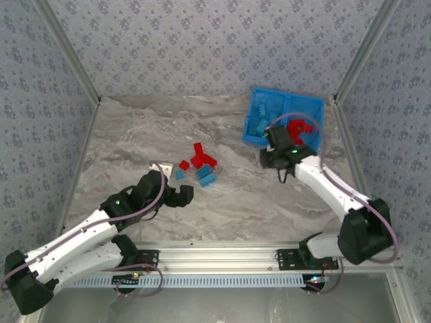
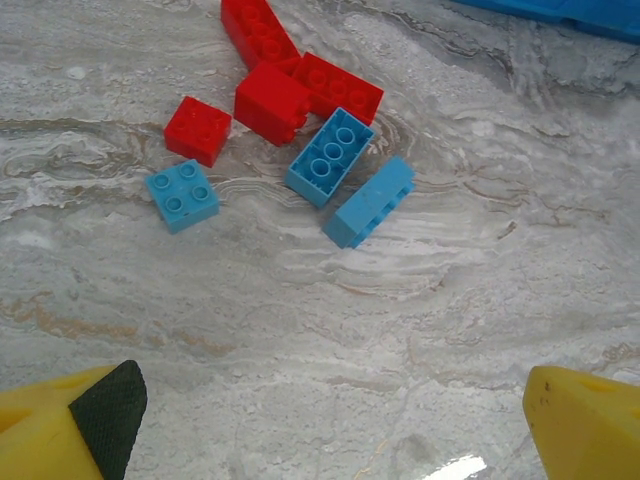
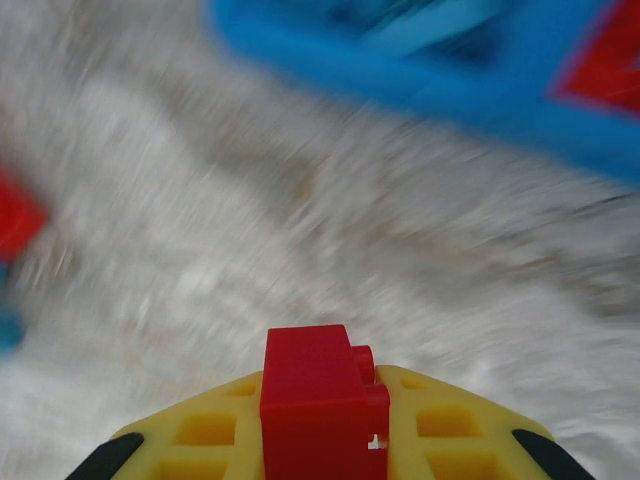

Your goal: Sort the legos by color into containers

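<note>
My right gripper (image 3: 322,385) is shut on a red lego (image 3: 320,400), pinched between its yellow fingers (image 3: 200,430); that view is motion-blurred. In the top view the right gripper (image 1: 271,159) hangs over the table just in front of the blue bin (image 1: 251,116). The bin's left container holds light blue legos (image 1: 259,124) and its right one holds red legos (image 1: 297,126). Loose red legos (image 2: 270,100) and light blue legos (image 2: 330,156) lie clustered mid-table. My left gripper (image 2: 335,440) stands open, short of that cluster, with bare table between its fingers (image 2: 100,415).
The marble table (image 1: 135,141) is fenced by metal posts and patterned walls at the back and sides. The loose cluster (image 1: 199,165) lies between the two grippers. The bin's near wall (image 3: 420,75) lies ahead of the right gripper.
</note>
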Motion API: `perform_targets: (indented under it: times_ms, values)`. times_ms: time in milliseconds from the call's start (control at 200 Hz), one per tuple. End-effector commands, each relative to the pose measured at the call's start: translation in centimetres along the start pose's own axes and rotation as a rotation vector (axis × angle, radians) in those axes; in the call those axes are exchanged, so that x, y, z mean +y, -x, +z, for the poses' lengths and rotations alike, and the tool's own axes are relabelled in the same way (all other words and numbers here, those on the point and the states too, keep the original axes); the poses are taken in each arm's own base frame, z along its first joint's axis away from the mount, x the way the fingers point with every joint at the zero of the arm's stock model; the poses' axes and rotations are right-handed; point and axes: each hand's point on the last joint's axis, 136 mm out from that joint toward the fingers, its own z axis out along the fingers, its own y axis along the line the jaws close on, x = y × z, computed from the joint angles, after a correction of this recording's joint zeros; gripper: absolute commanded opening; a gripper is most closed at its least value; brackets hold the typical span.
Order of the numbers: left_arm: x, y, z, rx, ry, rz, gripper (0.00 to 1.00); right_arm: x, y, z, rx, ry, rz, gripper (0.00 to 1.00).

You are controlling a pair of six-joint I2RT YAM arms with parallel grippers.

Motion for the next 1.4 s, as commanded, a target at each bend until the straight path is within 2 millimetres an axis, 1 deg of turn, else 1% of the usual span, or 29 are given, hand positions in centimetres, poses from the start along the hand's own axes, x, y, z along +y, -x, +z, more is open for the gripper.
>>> perform_targets:
  times_ms: [0,65,95,110,125,225,270,325,390,455,505,580,680,735,755,809,834,889,904,964,979,989,999,1029,1089,1134,1234,1319,1399]
  values:
    - [-2.3,2.1,-1.3,-0.048,-0.096,-0.01,0.99,-6.7,4.6,-0.5,-0.141,-0.168,0.247,0.19]
    - [-2.5,2.2,-1.3,-0.05,-0.107,-0.011,0.99,-9.4,6.5,0.3,-0.159,-0.235,0.297,0.2]
    - [-2.6,2.1,-1.3,-0.049,-0.107,-0.011,0.99,-10.4,6.9,1.3,-0.142,-0.266,0.3,0.19]
    - [-2.5,2.1,-1.3,-0.047,-0.105,-0.011,0.99,-10.8,7.8,1.3,-0.149,-0.277,0.305,0.19]
    - [-2.5,2.1,-1.2,-0.047,-0.103,-0.011,0.99,-11.3,8.2,1.6,-0.143,-0.292,0.311,0.19]
    - [-2.4,1.7,-1.0,-0.034,-0.099,-0.015,0.99,-13.5,10.0,4.4,-0.082,-0.365,0.309,0.19]
    - [-2.4,1.6,-0.9,-0.027,-0.099,-0.017,0.99,-14.4,10.4,5.8,-0.052,-0.394,0.311,0.2]
    - [-2.4,1.3,-0.8,-0.013,-0.097,-0.018,0.99,-15.2,11.0,7.2,-0.033,-0.414,0.32,0.24]
    - [-2.4,1.0,-0.7,0.007,-0.087,-0.016,0.99,-15.6,11.0,8.1,0.012,-0.432,0.314,0.34]
    - [-2.1,0.8,-0.4,0.026,-0.066,-0.029,0.99,-15.6,11.6,8.2,0.015,-0.437,0.306,0.41]
    - [-2.3,0.7,0.0,0.04,-0.064,-0.04,0.99,-15.5,12.1,7.8,0.004,-0.437,0.305,0.45]
    - [-2.8,0.5,0.9,0.073,-0.068,-0.052,0.99,-15.6,12.6,6.7,-0.025,-0.432,0.319,0.47]
    - [-3.7,0.2,2.7,0.132,-0.064,-0.039,0.99,-14.7,12.9,4.9,-0.063,-0.382,0.334,0.48]
    - [-4.2,0.0,3.9,0.17,-0.058,-0.012,0.99,-13.5,12.1,4.0,-0.066,-0.328,0.339,0.48]
    - [-4.2,-0.1,4.3,0.186,-0.049,0.001,0.99,-13.0,12.0,3.3,-0.078,-0.308,0.34,0.48]
    - [-4.5,0.1,5.5,0.22,-0.029,0.042,0.99,-11.7,10.7,2.0,-0.086,-0.269,0.338,0.49]
    - [-4.5,0.0,6.1,0.24,-0.012,0.063,0.99,-11.0,10.4,0.7,-0.104,-0.251,0.341,0.49]
    - [-4.7,0.3,7.3,0.278,0.01,0.108,0.99,-8.7,8.8,-0.7,-0.119,-0.187,0.317,0.54]
    - [-4.8,0.4,7.6,0.289,0.013,0.122,0.99,-8.0,8.5,-1.6,-0.133,-0.164,0.309,0.55]
    - [-4.9,0.6,8.9,0.329,0.031,0.183,0.99,-5.1,6.5,-3.4,-0.143,-0.086,0.253,0.62]
    - [-4.9,0.6,9.2,0.34,0.037,0.197,0.99,-4.4,6.4,-4.0,-0.152,-0.06,0.234,0.64]
    - [-4.9,0.8,9.3,0.345,0.04,0.206,0.99,-3.9,5.4,-3.8,-0.134,-0.05,0.219,0.65]
    - [-4.9,0.8,9.6,0.352,0.044,0.217,0.99,-3.6,4.9,-3.9,-0.127,-0.041,0.209,0.66]
    - [-4.9,0.9,10.2,0.369,0.049,0.244,0.99,-2.4,3.8,-4.6,-0.114,-0.013,0.18,0.68]
    - [-4.8,0.8,11.5,0.407,0.053,0.294,0.97,-0.8,1.4,-5.9,-0.076,0.021,0.131,0.71]
    - [-4.8,0.6,12.4,0.435,0.049,0.318,0.94,-0.3,-0.3,-6.7,-0.046,0.025,0.127,0.72]
    - [-4.9,-0.1,14.1,0.472,0.047,0.372,0.88,0.4,-2.7,-8.0,-0.016,0.06,0.136,0.74]
    - [-4.7,-0.7,15.2,0.487,0.056,0.393,0.84,0.4,-3.6,-8.7,-0.023,0.084,0.159,0.76]
    - [-4.8,-1.0,16.1,0.476,0.068,0.42,0.79,-0.1,-3.6,-9.3,-0.043,0.072,0.161,0.77]
